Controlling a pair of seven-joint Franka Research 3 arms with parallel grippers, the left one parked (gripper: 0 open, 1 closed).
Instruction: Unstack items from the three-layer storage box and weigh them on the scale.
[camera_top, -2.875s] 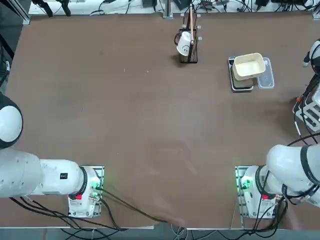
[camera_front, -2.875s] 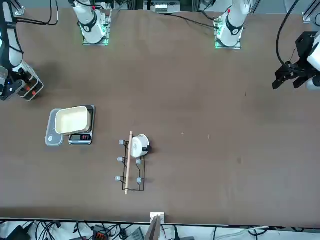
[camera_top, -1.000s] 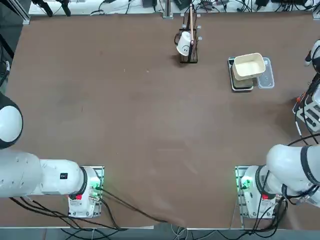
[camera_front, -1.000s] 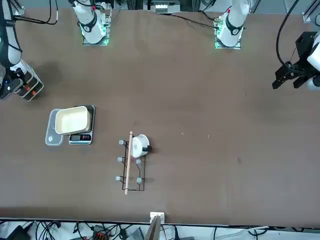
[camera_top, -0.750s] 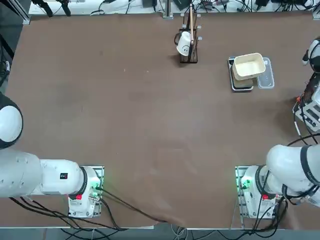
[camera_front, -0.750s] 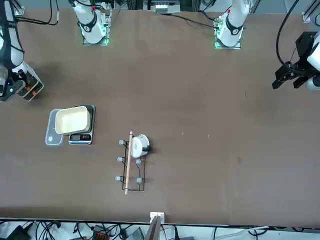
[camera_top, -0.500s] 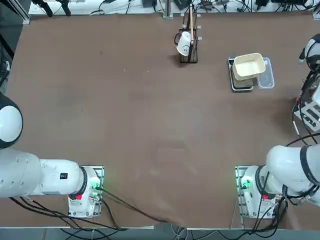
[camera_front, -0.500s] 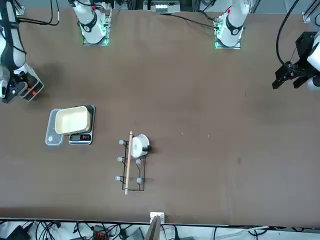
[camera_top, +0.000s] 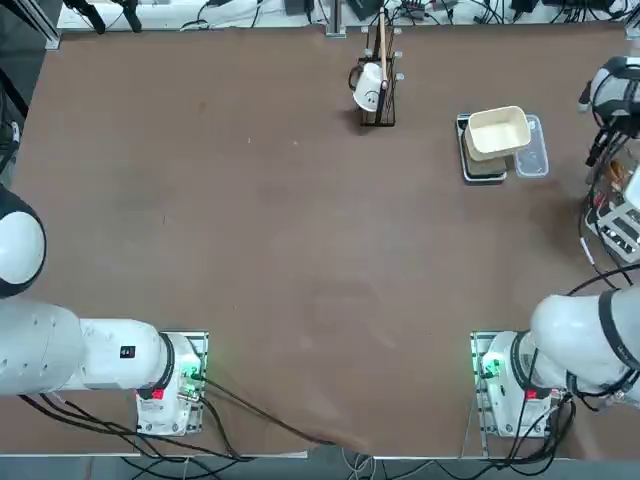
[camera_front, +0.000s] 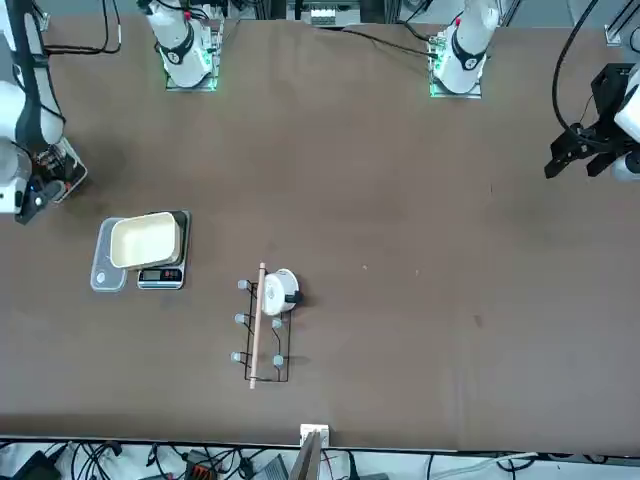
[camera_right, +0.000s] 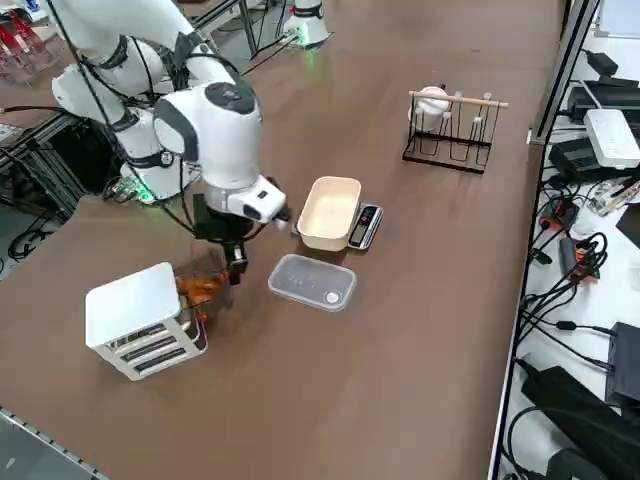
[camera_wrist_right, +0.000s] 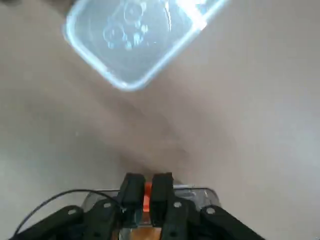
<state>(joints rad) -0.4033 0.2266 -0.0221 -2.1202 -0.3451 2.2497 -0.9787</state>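
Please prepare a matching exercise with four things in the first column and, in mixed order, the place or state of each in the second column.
Things:
1. Cream tray
2. White cup
3. Right gripper
4. Clear plastic container

Places and states:
A. Lying on the table, beside the scale
B. Closed on a red handle, near the white storage box
C. Resting on the scale
D. On the dark wire rack

Right pairs: 1-C, 2-D, 3-B, 4-A
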